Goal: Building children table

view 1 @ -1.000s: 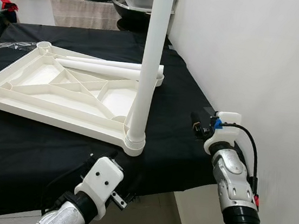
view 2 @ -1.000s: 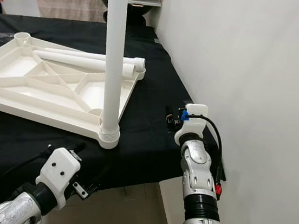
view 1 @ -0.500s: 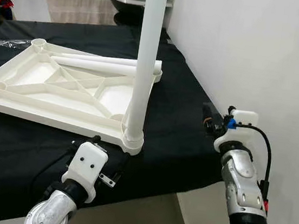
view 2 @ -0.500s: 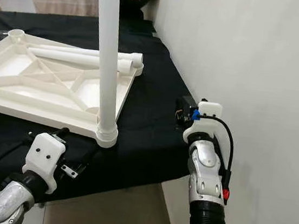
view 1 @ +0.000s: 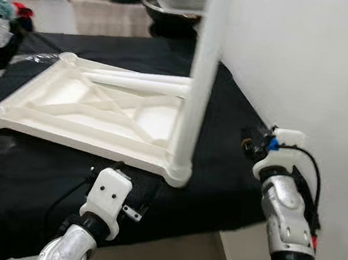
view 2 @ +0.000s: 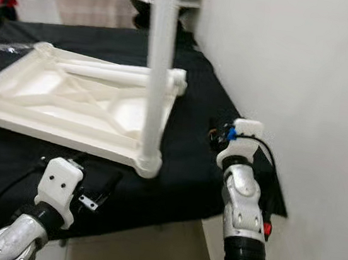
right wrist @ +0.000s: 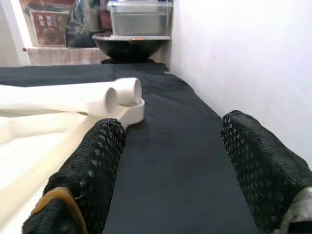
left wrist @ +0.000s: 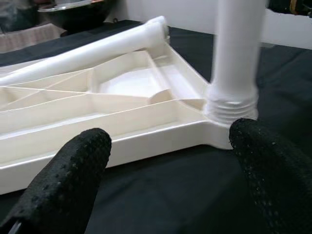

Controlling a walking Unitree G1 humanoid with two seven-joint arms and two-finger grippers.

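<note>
The left gripper (left wrist: 165, 161), fingers spread and empty, sits low in the frame facing the near corner of the white tabletop (view 1: 88, 103), which lies upside down on the black cloth (view 1: 22, 175). One leg (view 1: 198, 88) stands in that corner socket; loose legs (view 2: 105, 71) lie across the far rim. The right gripper (right wrist: 170, 161), also open, hovers at right by the wall (view 1: 310, 58). Leg-fitting seems underway; next likely calls for grasping a loose leg.

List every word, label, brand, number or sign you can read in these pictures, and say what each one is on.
None can be read.
The red poster behind the black-covered table carries print too blurred to read.
The white tabletop, its legs and both grippers bear no visible lettering.
</note>
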